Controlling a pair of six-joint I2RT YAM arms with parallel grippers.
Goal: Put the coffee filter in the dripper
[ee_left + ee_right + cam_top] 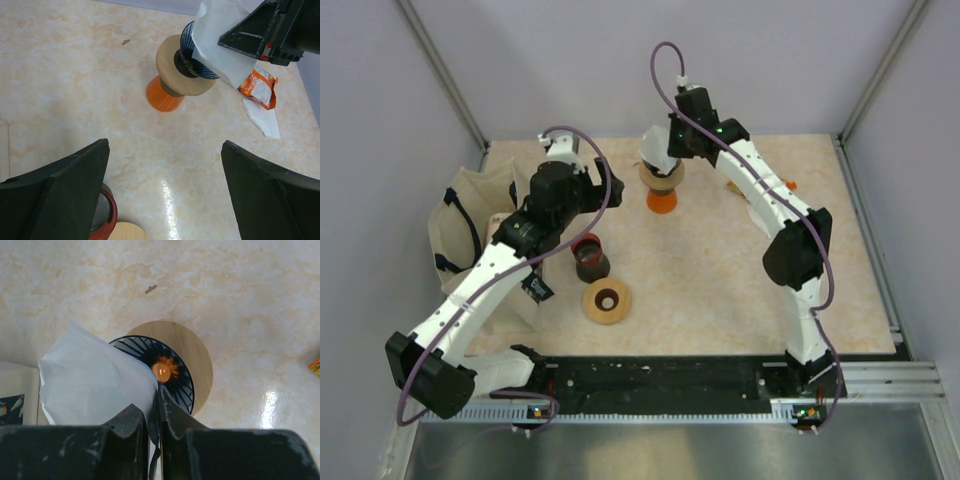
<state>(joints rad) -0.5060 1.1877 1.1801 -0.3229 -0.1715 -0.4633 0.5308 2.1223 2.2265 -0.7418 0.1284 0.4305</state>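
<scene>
1. Pinching the white paper coffee filter (pixel 95 380) by one edge, our right gripper (pixel 156 405) has its jaws almost together on the paper. The filter fans out to the left of its fingertips.
2. The black ribbed cone dripper (pixel 181 386) sits just ahead of and below those fingertips, in a round wooden collar (pixel 196 354) on an orange base (pixel 162 97).
3. The filter overlaps the cone's left rim, but we judge it not seated: ribs and centre hole show bare.
4. Left to do: centre it, push it in, let go.
5. Our left gripper (pixel 162 155) is spread wide and holds nothing; the dripper is well ahead of it.
6. An orange snack packet (pixel 257 87) and a white paper scrap (pixel 262 117) lie right of the right gripper. A dark red cup (pixel 588 255) and a flat wooden ring (pixel 606 301) are near the left gripper.
7. We see nothing blocking the cone.
</scene>
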